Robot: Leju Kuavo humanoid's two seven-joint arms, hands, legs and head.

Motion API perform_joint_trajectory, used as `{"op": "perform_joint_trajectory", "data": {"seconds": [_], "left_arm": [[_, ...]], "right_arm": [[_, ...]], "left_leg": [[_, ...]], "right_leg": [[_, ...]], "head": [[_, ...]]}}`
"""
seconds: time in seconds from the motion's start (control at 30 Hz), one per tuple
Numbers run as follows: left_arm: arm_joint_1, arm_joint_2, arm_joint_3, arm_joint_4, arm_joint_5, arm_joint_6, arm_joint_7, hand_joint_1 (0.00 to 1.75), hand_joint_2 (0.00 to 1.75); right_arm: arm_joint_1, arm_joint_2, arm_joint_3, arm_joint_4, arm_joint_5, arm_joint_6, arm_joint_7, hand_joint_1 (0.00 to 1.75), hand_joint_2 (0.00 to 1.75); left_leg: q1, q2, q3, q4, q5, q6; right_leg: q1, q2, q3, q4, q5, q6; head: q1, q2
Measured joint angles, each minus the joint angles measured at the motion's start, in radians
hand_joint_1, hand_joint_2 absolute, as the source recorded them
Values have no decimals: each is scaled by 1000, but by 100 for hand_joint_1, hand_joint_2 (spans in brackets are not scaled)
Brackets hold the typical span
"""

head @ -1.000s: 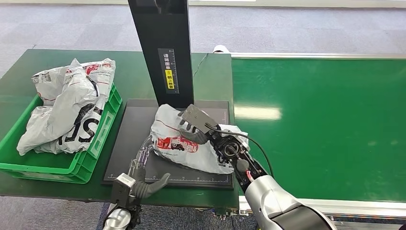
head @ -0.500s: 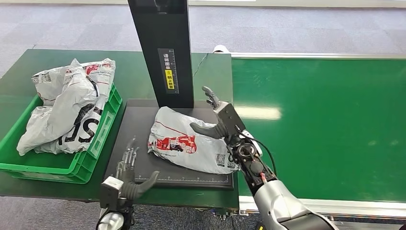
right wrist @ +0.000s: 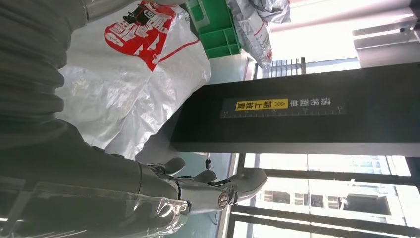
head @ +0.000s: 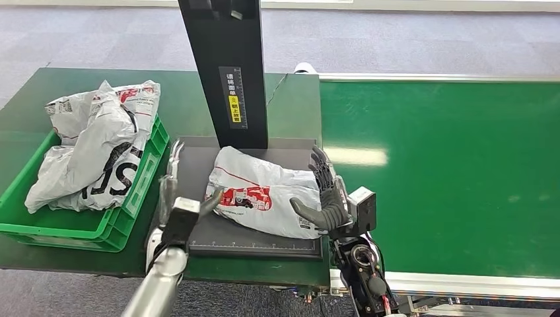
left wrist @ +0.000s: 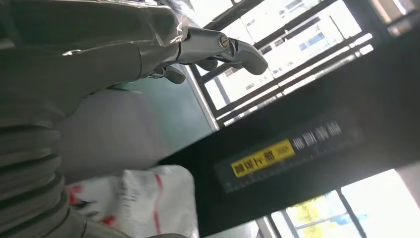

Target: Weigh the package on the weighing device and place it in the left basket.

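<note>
Lying flat, the package [head: 264, 195] runs lengthwise across the scale [head: 198, 165].

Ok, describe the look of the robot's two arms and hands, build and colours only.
The left hand has pale, slim fingers, a grey thumb and a small white-and-black block at the wrist, on a silver tubular forearm. The right hand has dark grey fingers and a thick grey thumb, with a black box behind it. Its wrist is black, with round joint housings, a red spot and thin black cables.
</note>
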Motion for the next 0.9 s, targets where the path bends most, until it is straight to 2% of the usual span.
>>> {"op": "perform_joint_trajectory", "data": {"seconds": [0.23,0.37,0.6,0.9], "left_arm": [[-208,-27,-156,266,-193,48,137,0,175],[-281,-38,-225,415,-243,44,159,0,175],[-293,-26,-313,566,-293,34,186,0,175],[-276,27,-362,608,-308,45,205,0,175]], "right_arm": [[-16,0,-26,4,-7,28,5,0,175],[-31,1,-35,15,-10,35,5,0,175],[-26,-5,-38,21,-15,39,0,0,175],[-25,-18,-45,41,-19,42,-11,0,175]], "left_leg": [[0,0,-1,0,0,0],[0,1,-1,0,0,0],[0,1,-2,0,0,0],[0,1,-1,-1,0,0]], "right_leg": [[0,0,-1,0,0,0],[0,0,-1,0,0,0],[0,0,-2,0,0,0],[0,1,0,0,0,0]], "head": [[0,0],[0,0],[0,0],[0,0]]}}
